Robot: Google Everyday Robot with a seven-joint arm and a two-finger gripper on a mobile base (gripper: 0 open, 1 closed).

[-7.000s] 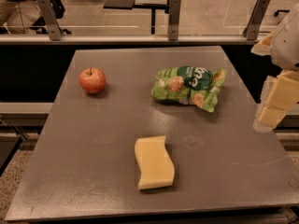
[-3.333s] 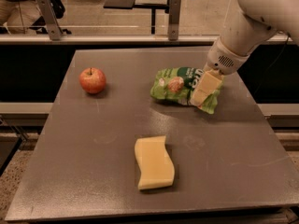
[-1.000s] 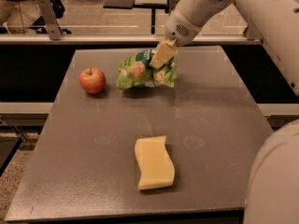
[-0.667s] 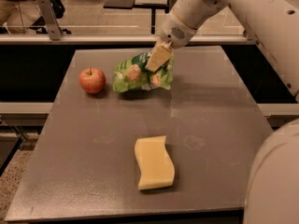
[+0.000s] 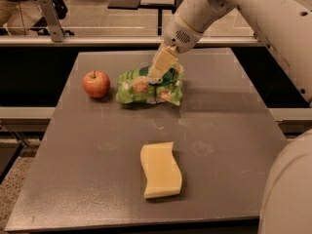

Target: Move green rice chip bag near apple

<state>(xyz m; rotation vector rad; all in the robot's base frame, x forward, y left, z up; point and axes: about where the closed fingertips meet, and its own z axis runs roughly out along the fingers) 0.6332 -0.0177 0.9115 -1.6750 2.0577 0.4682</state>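
Noting my claw (image 5: pixel 157 77) open at the top edge of the green rice chip bag (image 5: pixel 141 87), which lies on the worktop (image 5: pixel 219 130) just beside the apple (image 5: pixel 96 84), long axis pointing at it, not touching.

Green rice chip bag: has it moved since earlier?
Yes: the green rice chip bag moved left, closer to the apple; the tool is at its top.

The green rice chip bag (image 5: pixel 139 89) is bright green and crinkly, with round orange chips drawn on it. It lies just beside the small red apple (image 5: pixel 96 84), which stands upright, stem up. The gripper (image 5: pixel 156 78) is open at the bag's top.
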